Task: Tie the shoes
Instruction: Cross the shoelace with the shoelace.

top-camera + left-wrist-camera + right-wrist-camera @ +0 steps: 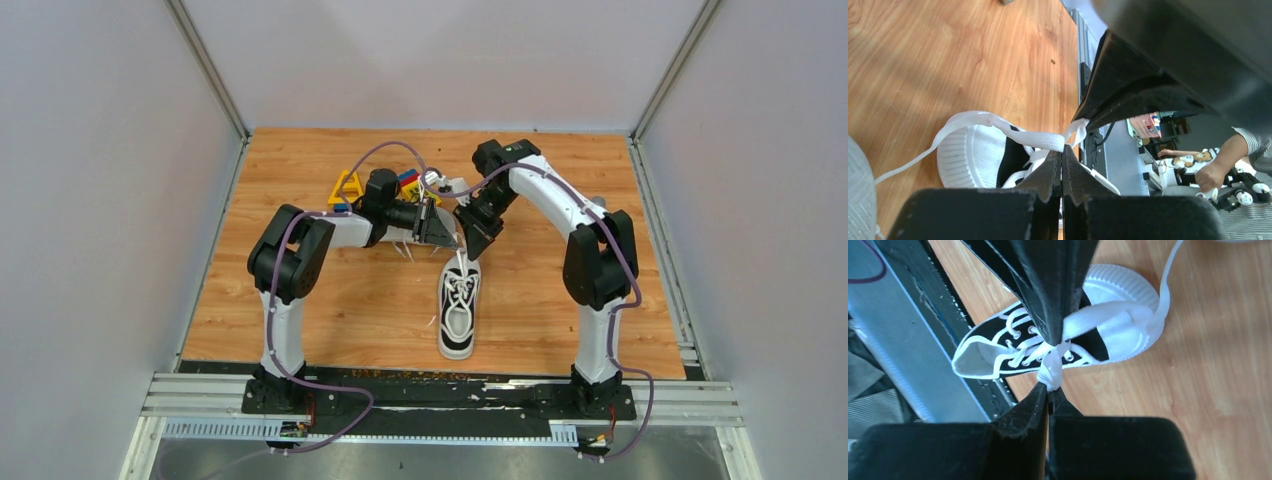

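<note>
One of the shoes (459, 315), a black sneaker with a white sole and toe cap, lies in the middle of the table with its toe pointing away from the arm bases. Both grippers hang close together above its toe. My left gripper (1063, 148) is shut on a white lace (1013, 132) that loops over the toe cap (965, 155). My right gripper (1049, 388) is shut on a bunched piece of lace (1050, 371) rising from the shoe (998, 340). In the top view the left gripper (441, 229) and right gripper (474, 236) nearly touch. A white ribbed surface (858, 195) may be the other shoe.
Colourful toy blocks (349, 188) and a grey metal cylinder (432, 180) sit behind the grippers at the back of the wooden table (300, 300). Grey walls close in the left, right and back sides. A metal rail (440, 395) runs along the near edge.
</note>
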Robot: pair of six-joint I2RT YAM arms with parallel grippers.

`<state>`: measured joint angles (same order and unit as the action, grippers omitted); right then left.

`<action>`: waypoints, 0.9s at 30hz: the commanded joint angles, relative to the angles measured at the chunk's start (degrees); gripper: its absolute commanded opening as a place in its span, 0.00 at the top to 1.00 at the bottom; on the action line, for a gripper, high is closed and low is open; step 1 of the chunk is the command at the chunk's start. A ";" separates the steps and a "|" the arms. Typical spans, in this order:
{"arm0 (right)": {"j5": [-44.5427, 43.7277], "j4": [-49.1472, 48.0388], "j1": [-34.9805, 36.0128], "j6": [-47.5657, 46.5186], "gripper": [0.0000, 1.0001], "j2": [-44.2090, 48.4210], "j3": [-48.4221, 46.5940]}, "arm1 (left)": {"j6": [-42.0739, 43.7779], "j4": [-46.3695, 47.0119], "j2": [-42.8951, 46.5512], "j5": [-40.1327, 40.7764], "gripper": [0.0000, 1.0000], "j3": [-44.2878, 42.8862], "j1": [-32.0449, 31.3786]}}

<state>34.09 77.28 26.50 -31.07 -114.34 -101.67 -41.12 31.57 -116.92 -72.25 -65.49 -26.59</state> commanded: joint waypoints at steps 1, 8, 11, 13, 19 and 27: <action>2.74 9.21 -1.79 5.03 1.00 -0.65 -7.07 | -4.67 8.70 2.87 -0.96 1.00 0.04 -0.36; 6.11 10.73 -2.40 8.99 1.00 -0.81 -7.22 | -0.25 2.98 4.44 1.22 1.00 0.23 -0.87; 5.34 10.83 -2.29 10.24 1.00 -0.77 -6.98 | 0.00 2.53 5.00 1.58 1.00 0.67 -0.92; 7.12 10.96 -2.66 11.55 1.00 -0.40 -6.35 | 0.66 1.93 5.44 1.98 1.00 0.90 -1.00; 16.81 11.05 -5.52 15.25 1.00 -0.06 -4.81 | 8.12 -7.06 7.63 3.38 1.00 0.55 -1.31; 33.83 10.88 -8.55 16.81 1.00 0.00 2.83 | 15.69 -16.80 9.29 8.78 1.00 -0.05 -1.62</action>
<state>56.45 87.48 18.76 -15.59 -115.74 -102.02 -29.43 18.46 -110.32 -66.08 -64.53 -27.92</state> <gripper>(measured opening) 0.016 0.006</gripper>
